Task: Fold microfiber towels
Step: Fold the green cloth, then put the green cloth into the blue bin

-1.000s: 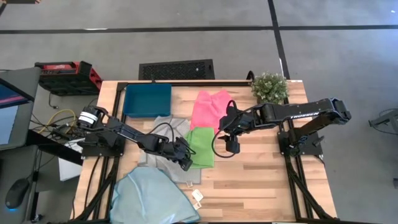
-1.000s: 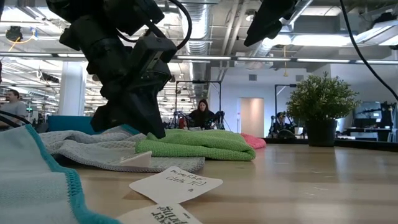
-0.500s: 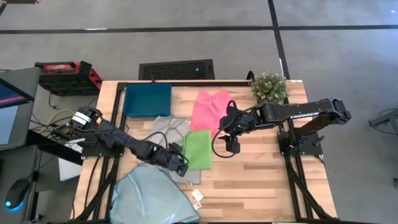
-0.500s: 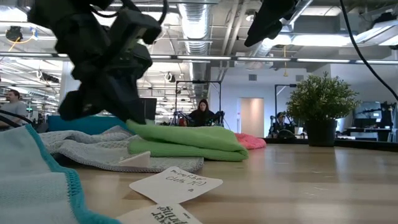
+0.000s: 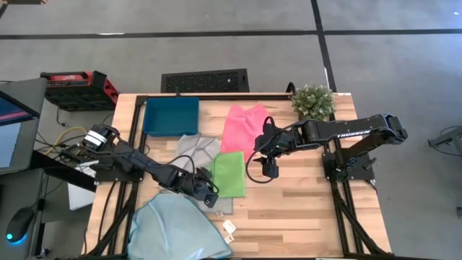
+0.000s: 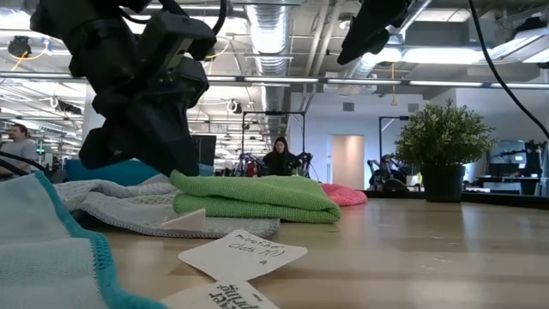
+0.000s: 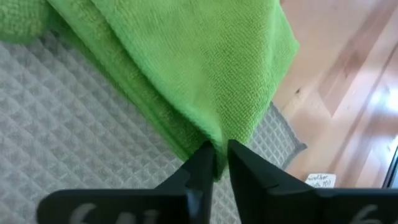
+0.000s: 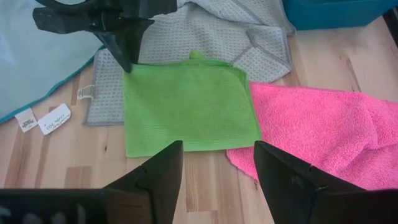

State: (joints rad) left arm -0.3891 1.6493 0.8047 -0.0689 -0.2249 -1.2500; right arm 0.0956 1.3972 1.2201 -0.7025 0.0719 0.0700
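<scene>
Dragged leftward, the green towel [image 5: 229, 174] now lies folded, its edge between the left gripper's [image 7: 216, 163] barely parted fingers; next, release.

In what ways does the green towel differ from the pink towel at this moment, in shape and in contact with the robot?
The green towel lies folded into a neat rectangle with straight edges; the pink towel lies spread, with a wavy, uneven outline. The left gripper has its fingers around a corner of the green towel; no gripper touches the pink towel. The green towel partly rests on the grey towel; the pink one lies on the table. Both are soft cloths.
</scene>
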